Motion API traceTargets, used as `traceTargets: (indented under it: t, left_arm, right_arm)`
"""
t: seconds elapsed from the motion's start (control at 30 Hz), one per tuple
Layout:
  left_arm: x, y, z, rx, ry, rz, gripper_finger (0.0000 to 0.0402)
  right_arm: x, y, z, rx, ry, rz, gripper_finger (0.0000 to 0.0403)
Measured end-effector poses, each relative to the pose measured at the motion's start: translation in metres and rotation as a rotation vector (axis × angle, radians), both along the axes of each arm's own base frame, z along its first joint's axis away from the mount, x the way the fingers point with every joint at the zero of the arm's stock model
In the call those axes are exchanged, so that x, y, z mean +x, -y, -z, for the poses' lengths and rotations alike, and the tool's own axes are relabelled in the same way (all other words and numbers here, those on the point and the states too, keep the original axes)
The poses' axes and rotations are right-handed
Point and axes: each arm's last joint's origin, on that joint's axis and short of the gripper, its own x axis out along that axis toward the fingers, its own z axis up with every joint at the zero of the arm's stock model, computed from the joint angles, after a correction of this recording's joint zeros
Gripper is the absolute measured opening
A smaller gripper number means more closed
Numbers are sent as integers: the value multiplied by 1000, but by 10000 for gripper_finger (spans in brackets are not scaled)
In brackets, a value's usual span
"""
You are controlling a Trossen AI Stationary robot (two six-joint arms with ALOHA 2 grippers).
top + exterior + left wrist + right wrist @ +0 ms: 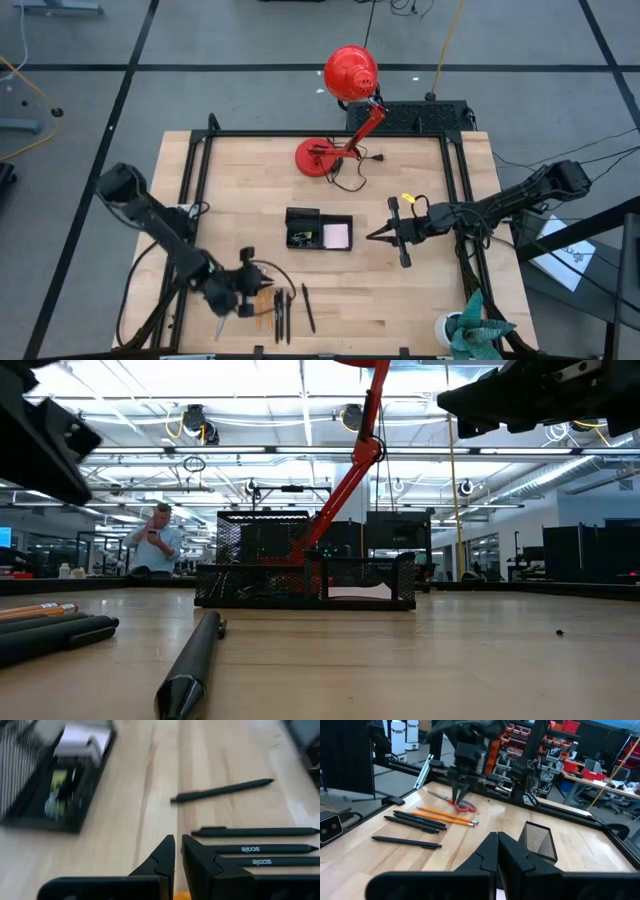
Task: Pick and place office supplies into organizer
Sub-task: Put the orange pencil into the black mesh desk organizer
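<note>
Though nearly closed, left hand [247, 290] grips nothing above orange pencils [445, 816]. Light, stiff, prone to roll; best pinched mid-shaft. Right hand [383, 236] shut, empty

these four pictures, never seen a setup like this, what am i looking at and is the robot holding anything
It is a robot with two dark arms at a wooden table, each ending in a two-finger gripper. One picture looks straight down from above, one sits level with the tabletop, and the other two come from cameras on each arm's wrist.

In the middle stands a black mesh organizer with a pink sticky-note pad in its low section. Behind it is a red desk lamp. Near the front edge lie black pens, two orange pencils and red-handled scissors.

The left gripper hangs just over the scissors and pencils, fingers nearly together, with nothing visibly held. The right gripper waits shut and empty beside the organizer.

A person stands far behind the table.
</note>
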Motion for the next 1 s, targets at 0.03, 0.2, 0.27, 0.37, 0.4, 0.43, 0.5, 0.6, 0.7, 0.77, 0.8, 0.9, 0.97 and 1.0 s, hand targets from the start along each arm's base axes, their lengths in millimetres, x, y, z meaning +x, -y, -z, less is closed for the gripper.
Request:
traceTargets:
  t: [0.03,0.2,0.27,0.37,0.4,0.43,0.5,0.6,0.7,0.77,0.8,0.9,0.97,1.0]
  left_arm:
    - [2,5,-3,-12,-27,-57,42]
    - [6,24,-22,-81,-87,-328,42]
    - [5,28,-27,-148,-116,-433,42]
    - [6,32,-34,-297,-115,-568,42]
    - [6,33,-34,-331,-108,-593,42]
    - [7,34,-34,-350,-109,-601,42]
    - [8,35,-32,-347,-112,-587,42]
    - [10,37,-25,-249,-41,-562,42]
    - [16,42,-17,-255,-45,-539,42]
    - [19,43,-14,-263,-102,-511,42]
    - [20,43,-13,-280,-120,-516,42]
    - [21,39,-8,-383,-184,-651,42]
    - [21,34,-5,-468,-262,-771,42]
    - [22,30,-5,-501,-304,-824,42]
  right_arm:
    - [0,0,0,0,0,0,3]
    - [0,0,0,6,-1,0,3]
    - [0,0,-1,9,11,0,4]
    - [1,0,-8,39,73,1,4]
    - [1,0,-10,60,90,2,4]
    - [1,0,-12,81,107,3,4]
    - [1,0,-15,97,138,2,4]
    - [0,0,-19,101,181,0,4]
    - [0,0,-19,84,185,0,4]
    - [0,0,-19,86,186,0,4]
    - [0,0,-20,95,188,0,4]
    - [0,0,-21,117,203,-2,4]
    - [0,0,-21,107,206,-3,4]
    - [0,0,-21,101,205,-3,4]
